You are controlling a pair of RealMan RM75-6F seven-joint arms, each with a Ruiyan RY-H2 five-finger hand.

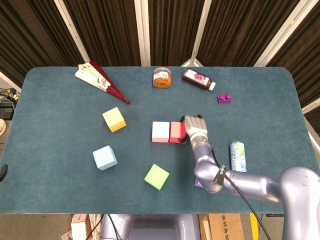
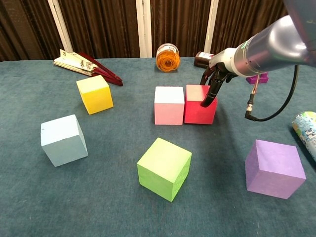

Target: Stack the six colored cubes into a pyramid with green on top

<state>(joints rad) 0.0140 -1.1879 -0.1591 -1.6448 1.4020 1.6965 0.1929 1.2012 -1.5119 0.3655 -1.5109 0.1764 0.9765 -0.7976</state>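
Near the middle of the table (image 1: 60,100), the red cube (image 2: 199,104) and the pink cube (image 2: 169,105) are sitting side by side, a narrow gap between their facing sides, pink to the left of red in both views. Against the red cube's right side the right hand (image 2: 212,84) is reaching down from above, its dark fingers (image 2: 209,96) lying along the cube's upper right edge and touching it; whether they are gripping the cube or only pressing on it I cannot tell, since the thumb side is hidden. Closer to the robot, the green cube (image 2: 164,168) is lying turned at an angle, well apart from the pair, and the purple cube (image 2: 274,169) is resting off to the right, mostly hidden under the right arm in the head view. Further left, the yellow cube (image 2: 94,93) and the light blue cube (image 2: 63,139) are sitting separately. Along the far edge a folded fan (image 1: 102,81), an orange-filled jar (image 1: 161,77), a dark bottle (image 1: 198,79) and a small purple brick (image 1: 224,98) are lying, and a patterned can (image 1: 238,156) is lying on its side at the right. Of the left hand only a dark fingertip is showing, at the left edge of the head view
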